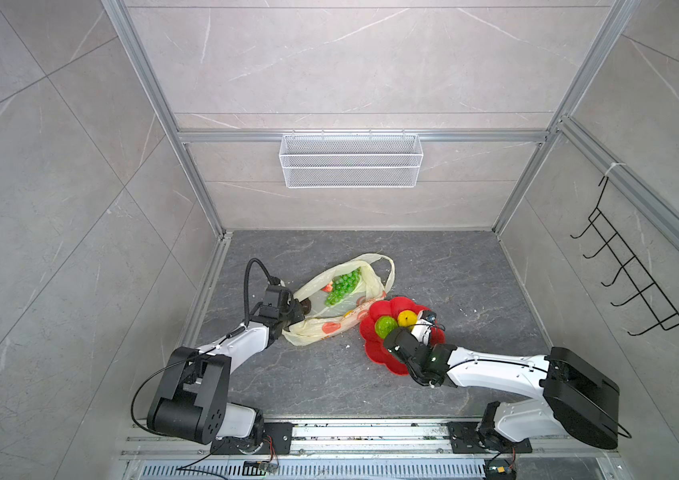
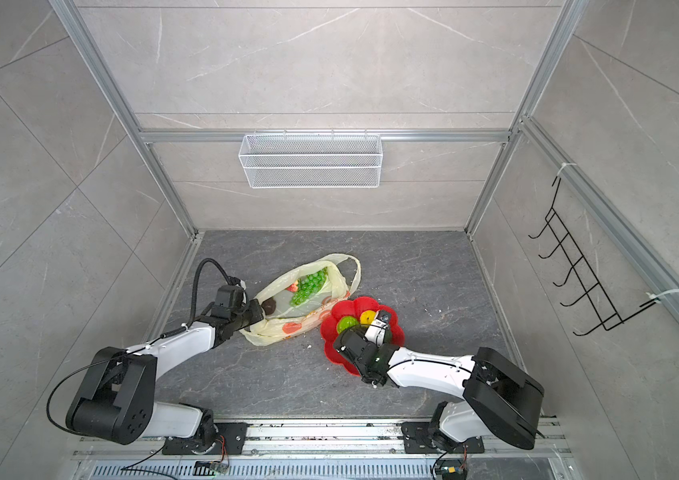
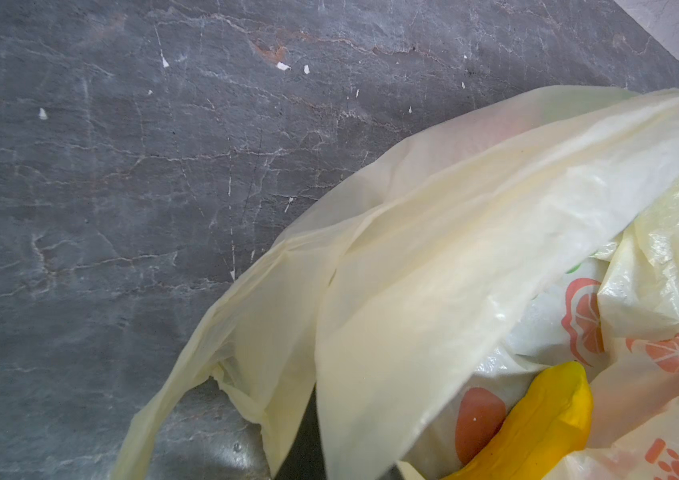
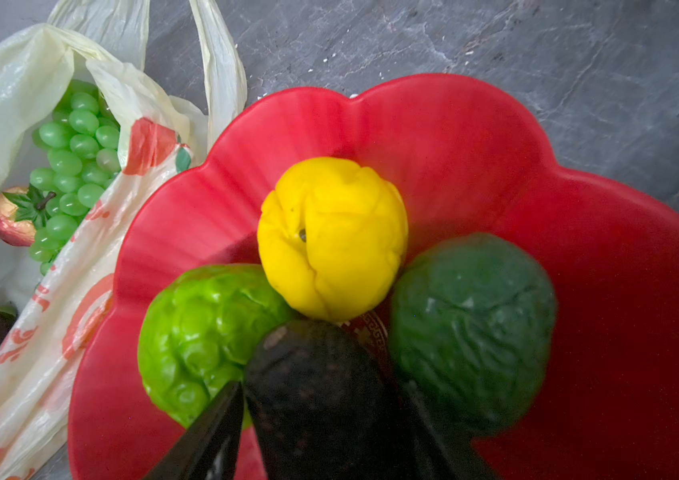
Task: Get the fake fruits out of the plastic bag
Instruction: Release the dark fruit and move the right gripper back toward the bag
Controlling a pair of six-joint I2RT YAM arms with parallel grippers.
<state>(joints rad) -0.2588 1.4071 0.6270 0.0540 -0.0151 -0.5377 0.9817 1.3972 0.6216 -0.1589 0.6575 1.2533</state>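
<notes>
Overhead, both top views: the plastic bag [image 1: 329, 328] is lying left of centre on the table [image 1: 475, 291], mouth gaping. A green grape bunch [image 1: 342, 286], strawberry [image 1: 328, 286] and dark mangosteen [image 1: 307, 307] are sitting inside.
Left gripper [image 1: 294, 314]: clenching the bag's near-left rim.
Red plate [image 1: 375, 353]: touching the bag's right side — carrying a lime-green fruit [image 1: 385, 326] and lemon [image 1: 406, 318].
Left wrist view: a banana [image 3: 537, 428] is showing inside the bag.
Right wrist view: the right gripper [image 4: 325, 386] is reaching over the plate, its fingers [image 4: 208, 436] flanking an avocado [image 4: 312, 419] beside a dark green fruit [image 4: 470, 328] — squeezing or released, cannot tell.
</notes>
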